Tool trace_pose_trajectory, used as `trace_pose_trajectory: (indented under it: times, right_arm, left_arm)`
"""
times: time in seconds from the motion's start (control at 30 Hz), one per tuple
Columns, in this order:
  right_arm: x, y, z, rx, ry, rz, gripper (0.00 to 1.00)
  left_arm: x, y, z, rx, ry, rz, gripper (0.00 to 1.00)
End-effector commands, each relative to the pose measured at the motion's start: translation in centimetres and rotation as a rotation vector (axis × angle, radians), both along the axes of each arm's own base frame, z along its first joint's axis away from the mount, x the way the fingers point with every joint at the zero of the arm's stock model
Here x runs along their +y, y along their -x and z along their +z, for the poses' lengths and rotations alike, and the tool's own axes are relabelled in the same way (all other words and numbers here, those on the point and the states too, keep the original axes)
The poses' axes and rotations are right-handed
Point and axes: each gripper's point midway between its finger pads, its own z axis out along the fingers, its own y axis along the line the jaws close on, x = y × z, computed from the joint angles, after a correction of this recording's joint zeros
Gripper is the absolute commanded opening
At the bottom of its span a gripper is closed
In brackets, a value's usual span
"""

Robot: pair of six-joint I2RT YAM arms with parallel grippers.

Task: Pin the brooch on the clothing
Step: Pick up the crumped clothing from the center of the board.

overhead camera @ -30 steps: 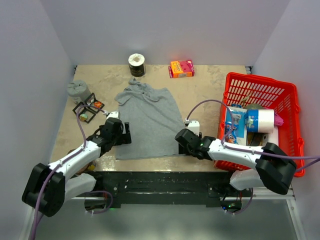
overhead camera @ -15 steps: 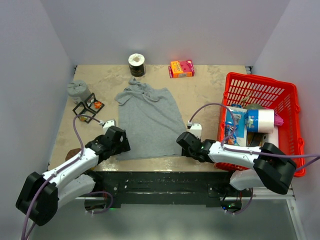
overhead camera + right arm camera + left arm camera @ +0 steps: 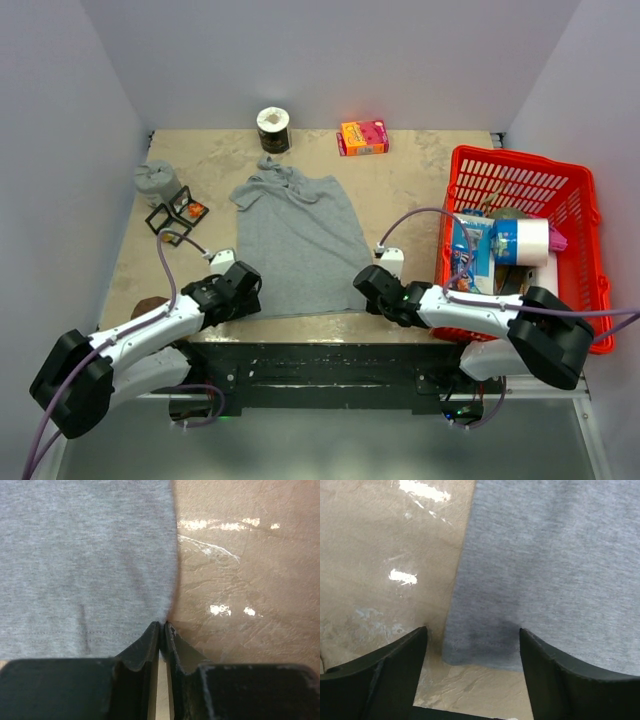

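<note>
Overhead view: bright, even, diffuse light; shadows soft, short. Strip at 6 o'clock hazy, out of focus. Left wrist view: white glare streaks on desk (image 3: 370, 605) at 11 o'clock; dim shadow on clothing (image 3: 560, 555) hem between left claw (image 3: 472, 632) fingers. Right wrist view: glare specks at 2 o'clock; right claw (image 3: 162, 626) dark, slightly soft.

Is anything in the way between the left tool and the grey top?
Nothing visible is. The left tool hangs open right over the near-left corner of the grey top, with only cloth and bare table between its fingers.
</note>
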Motion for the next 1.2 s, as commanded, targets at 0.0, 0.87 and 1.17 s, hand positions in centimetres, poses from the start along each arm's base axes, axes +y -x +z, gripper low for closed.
trace_pose_trajectory:
  times: [0.0,0.87,1.17]
  right_arm:
    - [-1.4,0.0,0.0,-0.035,-0.010,-0.058,0.12]
    - [-1.5,-0.2,0.4,-0.050,-0.020,-0.069,0.07]
    - [-1.3,-0.3,1.0,-0.059,-0.028,-0.063,0.01]
  left_arm:
    - [1.1,0.8,0.2,0.009,-0.049,0.089,0.74]
    - [0.7,1.3,-1.1,0.062,-0.061,0.049,0.33]
    - [-0.7,1.5,-2.1,0.059,0.021,-0.001,0.00]
